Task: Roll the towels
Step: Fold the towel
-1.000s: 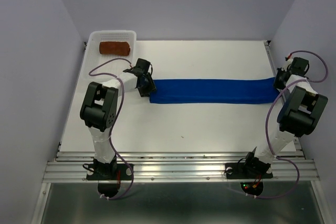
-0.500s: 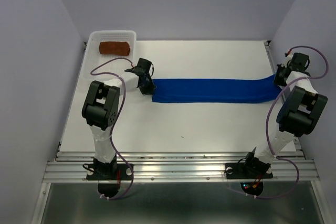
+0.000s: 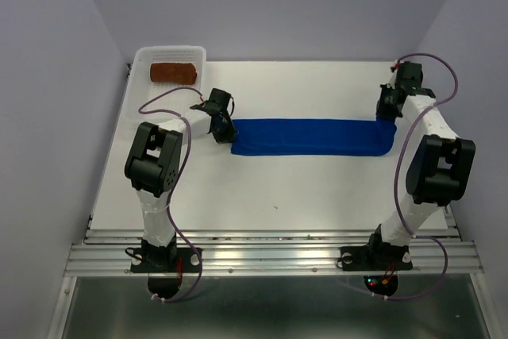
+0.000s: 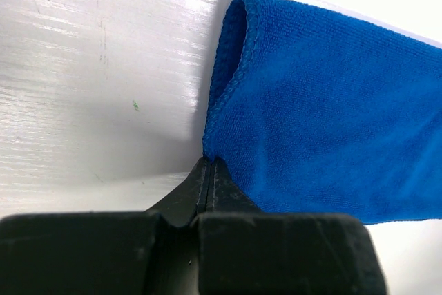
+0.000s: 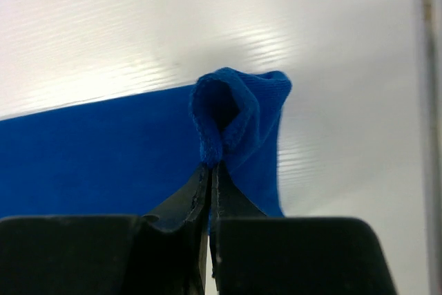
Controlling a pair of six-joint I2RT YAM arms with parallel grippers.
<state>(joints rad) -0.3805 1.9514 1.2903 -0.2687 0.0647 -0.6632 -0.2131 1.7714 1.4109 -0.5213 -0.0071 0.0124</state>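
Blue towel (image 3: 309, 136), folded into a long strip, stretches across the table (image 3: 317, 188) between left pincer (image 3: 225, 131) and right pincer (image 3: 386, 113). Left wrist: pincer clamps its hemmed corner. Right wrist: pincer pinches a bunched, lifted end.

Royal-blue towel (image 3: 309, 136), rust-brown towel (image 3: 173, 73), white perforated basket (image 3: 137, 69)
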